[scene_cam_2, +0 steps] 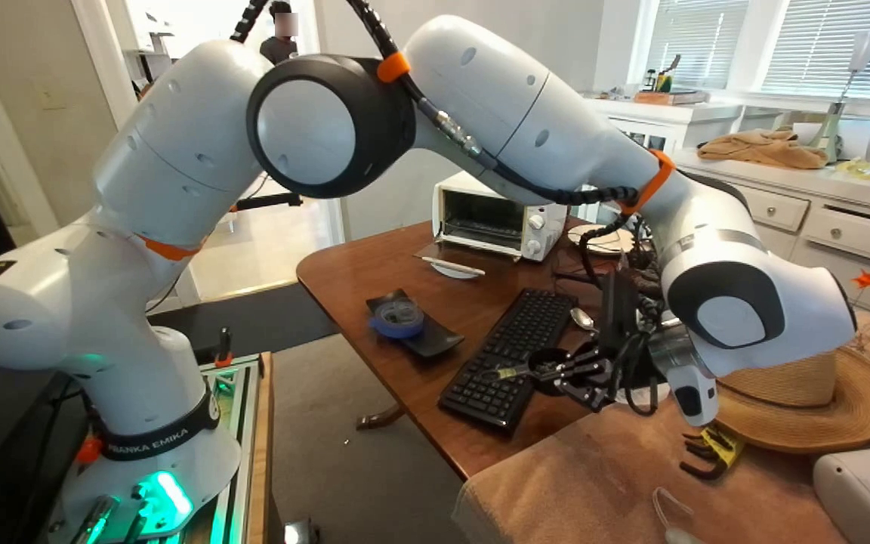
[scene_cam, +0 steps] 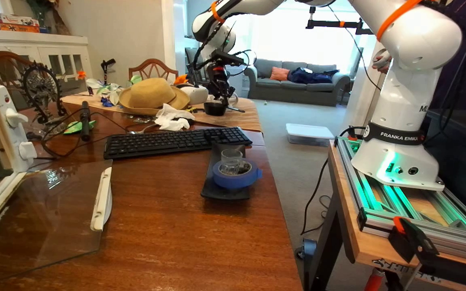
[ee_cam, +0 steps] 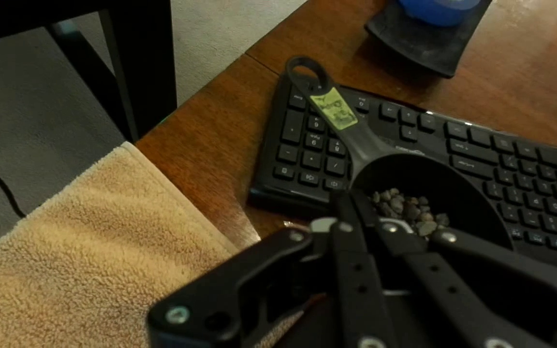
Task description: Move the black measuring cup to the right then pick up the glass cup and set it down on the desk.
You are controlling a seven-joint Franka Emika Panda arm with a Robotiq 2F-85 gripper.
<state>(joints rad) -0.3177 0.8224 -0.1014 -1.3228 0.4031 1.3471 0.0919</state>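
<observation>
Arm (scene_cam_2: 510, 83) is wearing glossy wht shells (scene_cam_2: 171, 121) w/ sm. grey caps (scene_cam_2: 469, 57); big blk elbow joint (scene_cam_2: 386, 128) is framing a pale disc (scene_cam_2: 306, 132). Orange straps (scene_cam_2: 650, 181) are hugging ribbed blk cable (scene_cam_2: 567, 196). Blk base collar (scene_cam: 395, 139) is reading FRANKA EMIKA, green light (scene_cam: 390, 159) is glowing below, & blk gripper (ee_cam: 353, 197) is showing silver screws (ee_cam: 178, 315).

At three o'clock in an exterior view, the black band (scene_cam: 395, 136) round the robot's base (scene_cam: 405, 159) reads FRANKA EMIKA; at eight o'clock in an exterior view the band (scene_cam_2: 159, 438) reads the same. At one o'clock from the name, a dark M and part of another letter mark the white arm (scene_cam: 413, 97). In the wrist view the keyboard (ee_cam: 481, 152) (its legends stand upside down) gives an 8 and a slash; at one o'clock, a yellow-green label (ee_cam: 334, 108) on the handle (ee_cam: 363, 142) of the black measuring cup (ee_cam: 452, 193) carries handwriting too blurred to read.
</observation>
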